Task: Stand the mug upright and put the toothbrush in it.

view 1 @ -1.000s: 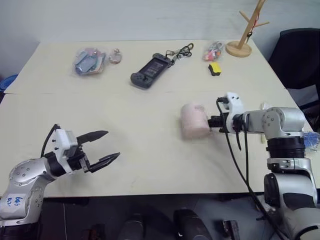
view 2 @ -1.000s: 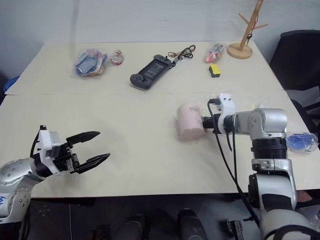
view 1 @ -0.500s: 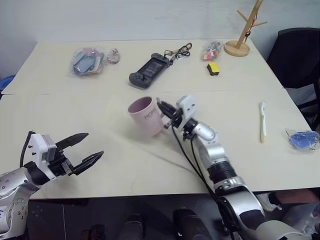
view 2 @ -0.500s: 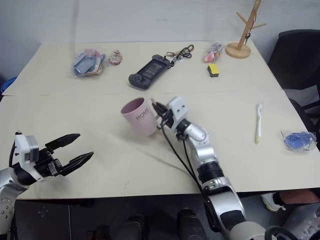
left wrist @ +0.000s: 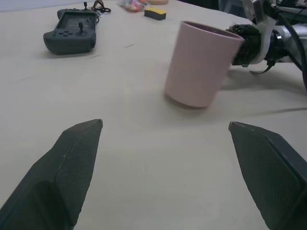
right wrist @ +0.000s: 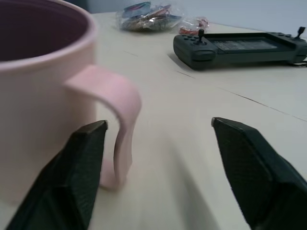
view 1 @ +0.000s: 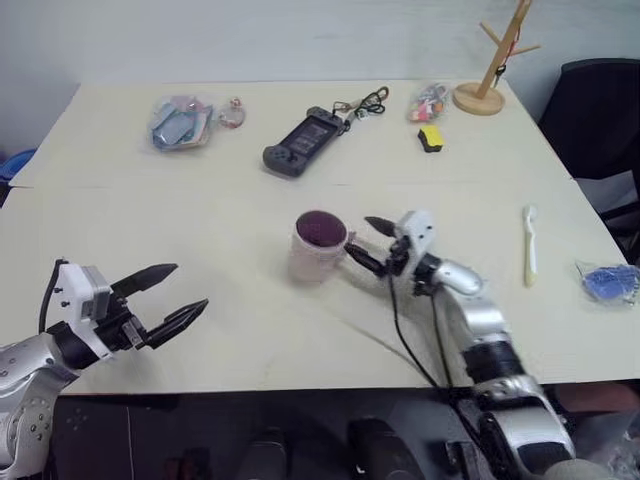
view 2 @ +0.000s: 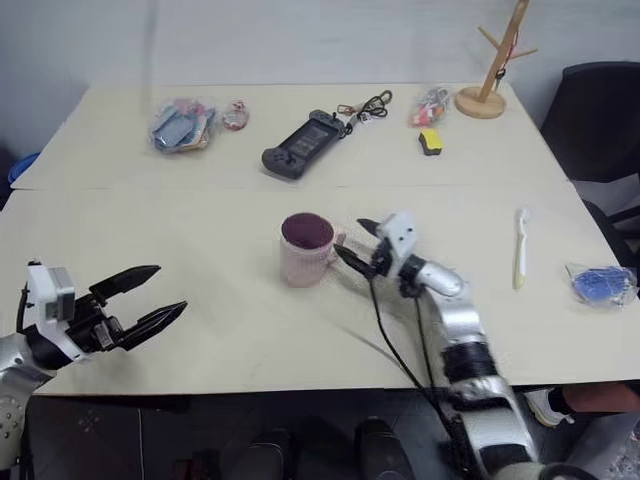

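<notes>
Pale pink cylindrical mug (view 1: 319, 249) now stood upright mid-table, released by right gripper (view 1: 366, 243); fingers spread beside handle. No lettering legible. Slim white toothbrush (view 1: 529, 244) lying well right. Left gripper (view 1: 180, 295) open, empty.

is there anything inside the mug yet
Nothing seen: the upright mug shows only its dark maroon inside near the rim. Its bottom is hidden by the wall. The toothbrush lies on the table.
</notes>
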